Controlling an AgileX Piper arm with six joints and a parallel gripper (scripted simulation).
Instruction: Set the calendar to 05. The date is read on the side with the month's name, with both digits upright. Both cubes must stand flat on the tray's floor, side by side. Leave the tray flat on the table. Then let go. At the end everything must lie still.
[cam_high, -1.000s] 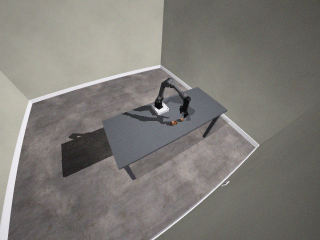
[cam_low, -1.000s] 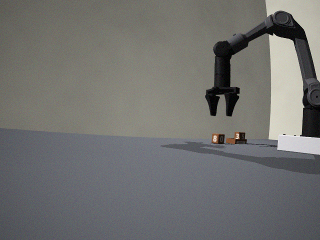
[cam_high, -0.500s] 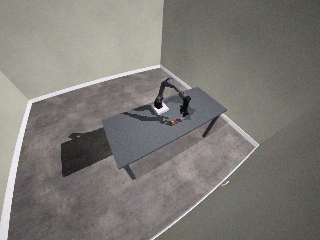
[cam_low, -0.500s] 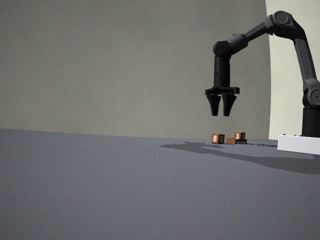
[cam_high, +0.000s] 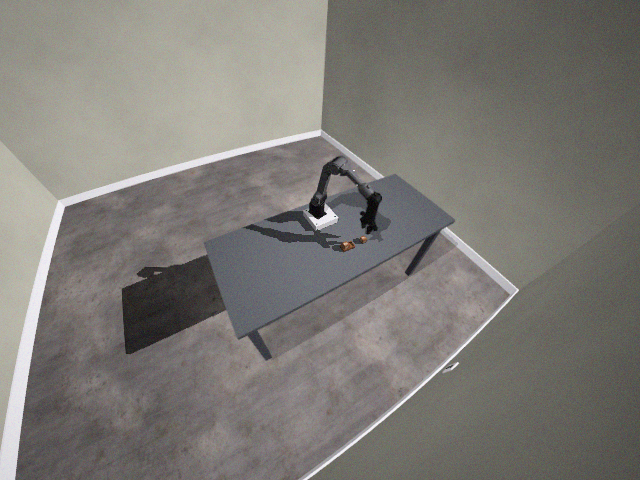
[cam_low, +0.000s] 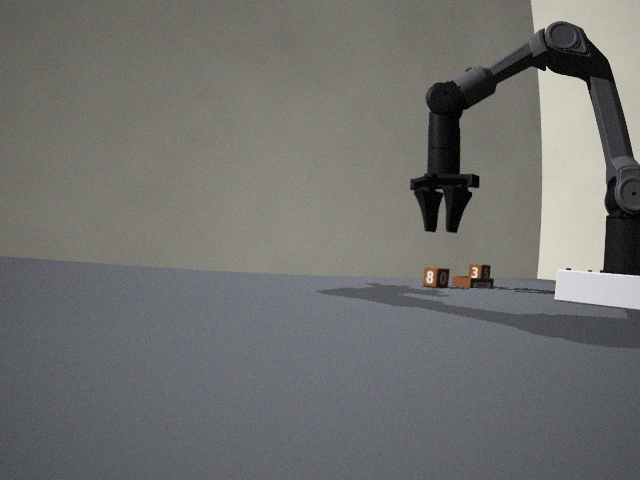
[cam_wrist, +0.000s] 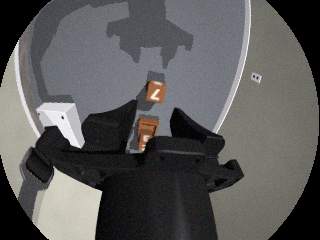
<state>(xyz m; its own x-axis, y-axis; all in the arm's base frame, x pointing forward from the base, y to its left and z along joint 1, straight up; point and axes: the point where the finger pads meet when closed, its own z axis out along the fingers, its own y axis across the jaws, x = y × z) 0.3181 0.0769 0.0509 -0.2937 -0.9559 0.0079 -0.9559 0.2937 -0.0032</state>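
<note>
Orange-brown cubes: we see one (cam_low: 435, 277) on the table (cam_low: 206, 361), one (cam_low: 479, 271) in the tray (cam_low: 461, 281); our gripper (cam_low: 441, 229) hangs partly open, empty.

A bare test room, more lab than home. Plain greenish-grey walls (cam_high: 155, 67) meet a mottled concrete-looking floor (cam_high: 155, 403) edged by a white skirting board (cam_high: 191, 164). The only furniture is one dark grey bench (cam_high: 289, 279) on thin legs, with a dark robot arm (cam_high: 330, 178) mounted on a white base block (cam_high: 327, 222) at its edge.
</note>
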